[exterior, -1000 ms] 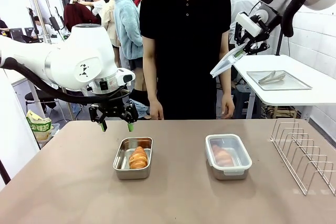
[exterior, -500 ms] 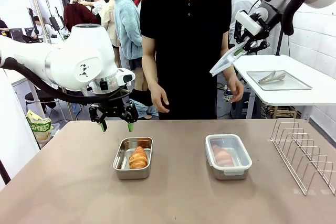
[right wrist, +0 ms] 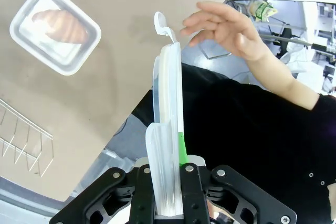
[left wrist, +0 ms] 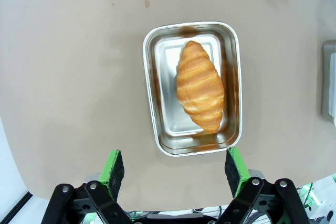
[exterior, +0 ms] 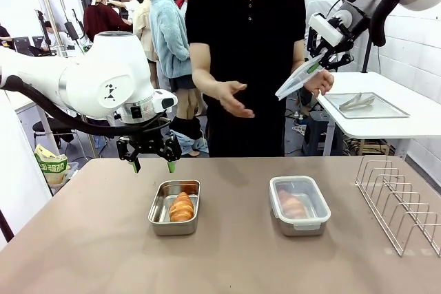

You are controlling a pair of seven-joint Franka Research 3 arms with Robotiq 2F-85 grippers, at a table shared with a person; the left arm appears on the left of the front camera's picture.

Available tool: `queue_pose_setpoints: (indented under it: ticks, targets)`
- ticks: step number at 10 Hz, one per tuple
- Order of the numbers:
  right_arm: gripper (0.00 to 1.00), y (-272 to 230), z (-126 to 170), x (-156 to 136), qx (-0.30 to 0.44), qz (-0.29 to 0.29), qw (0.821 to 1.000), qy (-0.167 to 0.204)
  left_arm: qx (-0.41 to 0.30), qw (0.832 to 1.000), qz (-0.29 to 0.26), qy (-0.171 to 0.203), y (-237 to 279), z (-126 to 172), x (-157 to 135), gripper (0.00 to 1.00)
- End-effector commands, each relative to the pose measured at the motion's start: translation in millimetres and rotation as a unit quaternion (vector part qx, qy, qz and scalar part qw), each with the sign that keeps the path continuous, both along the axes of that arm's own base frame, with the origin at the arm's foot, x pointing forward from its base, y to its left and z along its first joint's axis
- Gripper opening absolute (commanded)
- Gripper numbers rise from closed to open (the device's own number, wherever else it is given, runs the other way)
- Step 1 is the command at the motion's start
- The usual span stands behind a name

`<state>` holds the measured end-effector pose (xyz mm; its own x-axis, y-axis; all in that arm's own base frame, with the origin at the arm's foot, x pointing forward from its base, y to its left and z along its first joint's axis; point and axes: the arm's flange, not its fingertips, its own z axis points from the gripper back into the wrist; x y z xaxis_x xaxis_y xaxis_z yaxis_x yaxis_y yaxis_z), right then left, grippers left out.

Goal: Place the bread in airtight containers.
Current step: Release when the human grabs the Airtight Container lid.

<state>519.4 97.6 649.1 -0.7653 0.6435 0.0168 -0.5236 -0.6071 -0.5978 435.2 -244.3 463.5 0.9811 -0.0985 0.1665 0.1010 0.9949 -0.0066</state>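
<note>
1. Gripping a translucent white lid (exterior: 298, 78) edge-on, the right hand (exterior: 329, 51) sits clenched in the upper right of the frame, the person's hand (exterior: 319, 82) just beside the lid.
2. The left hand (exterior: 152, 164) hangs released at centre left, above the tabletop (exterior: 227, 253).
3. A wire rack (exterior: 400, 201) stands at far right.
4. The open container (left wrist: 192, 87), lower centre, holds a croissant (left wrist: 199, 85).
5. The lidded container (exterior: 299, 204), right of it, holds the other croissant (exterior: 293, 204).

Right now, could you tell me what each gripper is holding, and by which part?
The right gripper pinches the translucent lid edge-on at one end. The left gripper is open, holding nothing.
</note>
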Motion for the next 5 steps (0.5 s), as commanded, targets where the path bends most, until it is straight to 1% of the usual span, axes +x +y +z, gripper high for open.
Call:
queue_pose_setpoints:
  ticks: [1,5]
  targets:
    - [0.0,-0.5,-0.1,-1.8,-0.002,0.002,1.0,-0.001,-0.001,1.0,0.002,-0.001,0.3,1.1,0.2,1.0]
    - [0.0,-0.5,-0.1,-1.8,-0.002,0.002,1.0,-0.001,-0.001,1.0,0.002,-0.001,0.3,1.1,0.2,1.0]
